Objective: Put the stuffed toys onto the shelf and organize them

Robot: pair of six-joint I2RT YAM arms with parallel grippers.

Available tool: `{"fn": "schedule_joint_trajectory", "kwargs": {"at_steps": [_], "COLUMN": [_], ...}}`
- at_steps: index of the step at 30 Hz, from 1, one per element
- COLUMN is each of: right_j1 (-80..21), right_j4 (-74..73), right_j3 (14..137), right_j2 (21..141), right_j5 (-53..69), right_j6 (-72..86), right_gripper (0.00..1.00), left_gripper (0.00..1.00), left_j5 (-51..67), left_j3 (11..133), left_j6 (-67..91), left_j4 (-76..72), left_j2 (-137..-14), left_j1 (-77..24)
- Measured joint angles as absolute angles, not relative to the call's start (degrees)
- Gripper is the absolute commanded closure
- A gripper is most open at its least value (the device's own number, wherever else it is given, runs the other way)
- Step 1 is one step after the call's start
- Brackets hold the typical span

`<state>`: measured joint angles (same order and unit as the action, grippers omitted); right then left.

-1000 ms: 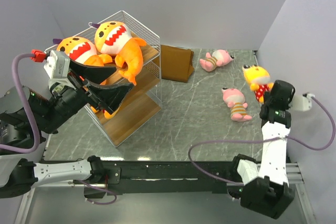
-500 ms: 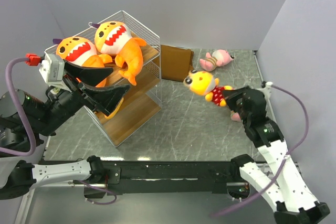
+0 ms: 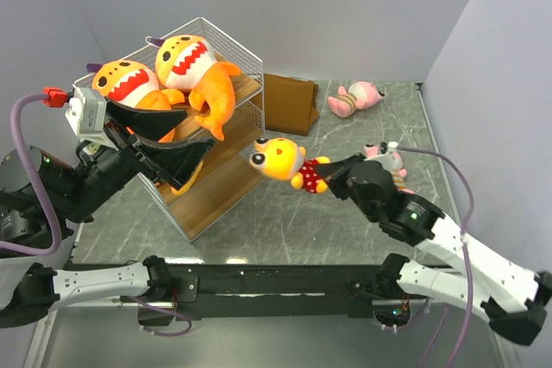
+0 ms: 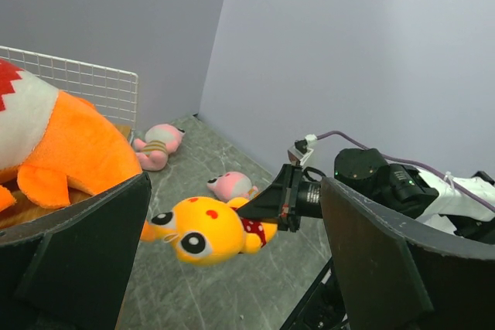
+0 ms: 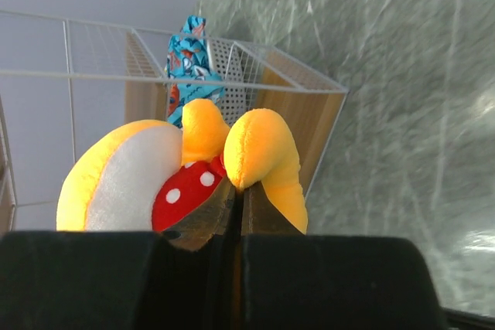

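Red-dotted plush (image 3: 281,159) now near wire shelf (image 3: 217,190), in tight right jaws; left jaws apart.

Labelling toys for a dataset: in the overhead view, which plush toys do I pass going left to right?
Orange shark on the shelf → second orange shark → orange-headed toy in the right claw → far pink toy → near pink toy.

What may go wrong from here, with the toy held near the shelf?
The right pincer grips only a small part of the dotted toy, so it may slip. The open left pincer stands before the shelf and may block the way. The overhanging shark may get knocked off.
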<state>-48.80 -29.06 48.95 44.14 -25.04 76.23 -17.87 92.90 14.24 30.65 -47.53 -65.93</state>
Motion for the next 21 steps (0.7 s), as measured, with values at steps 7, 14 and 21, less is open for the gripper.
{"fn": "schedule_joint_trajectory", "kwargs": {"at_steps": [7,14,21], "right_j1": [-55.92,-60.4,-62.04], "right_j4": [-27.59,-26.76,-27.68], "right_j3": [55.72,63.75,72.86], "right_j2": [54.52,63.37,72.01], "right_j5": [-31.27,-36.69,-41.28], "right_j6": [83.81,88.16,91.55], "right_gripper": [1.0,0.98,0.84], "left_gripper": [0.03,0.03,0.04], "left_j5": [-17.82,-17.61,-17.12], "left_j3": [92.9,92.9,92.92], "left_j6": [14.31,14.55,15.64], "left_j4": [30.65,30.68,30.79], "left_j2": [-47.97,-47.83,-47.59], "left_j1": [-65.93,-65.93,-65.93]}}
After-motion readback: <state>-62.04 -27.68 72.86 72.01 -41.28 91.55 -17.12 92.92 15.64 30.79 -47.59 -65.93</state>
